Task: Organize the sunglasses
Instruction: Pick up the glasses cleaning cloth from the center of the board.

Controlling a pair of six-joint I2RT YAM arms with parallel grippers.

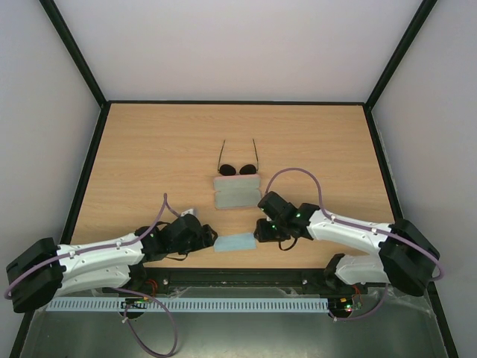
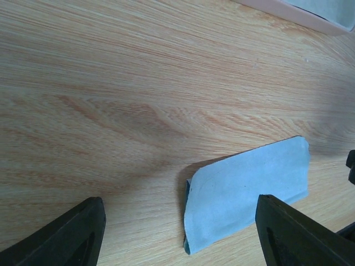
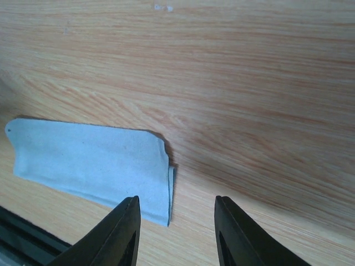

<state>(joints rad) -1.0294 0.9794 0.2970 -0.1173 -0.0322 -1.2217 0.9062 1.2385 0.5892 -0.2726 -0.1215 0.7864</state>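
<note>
The sunglasses (image 1: 238,168) lie unfolded at the table's middle, round dark lenses toward me and temple arms pointing away, just behind the open pink case (image 1: 237,191). They do not show in either wrist view. A folded light blue cloth (image 1: 235,242) lies near the front edge between both grippers. My left gripper (image 1: 206,237) is open and empty at the cloth's left end; the left wrist view shows the cloth (image 2: 249,185) between its fingers (image 2: 69,238). My right gripper (image 1: 261,230) is open and empty at the cloth's right end (image 3: 91,160), with its fingers (image 3: 123,233) astride the edge.
The case's edge (image 2: 302,14) shows at the top right of the left wrist view. The black rail (image 1: 238,277) runs along the table's front edge just in front of the cloth. White walls with black frame posts enclose the wooden table (image 1: 149,149).
</note>
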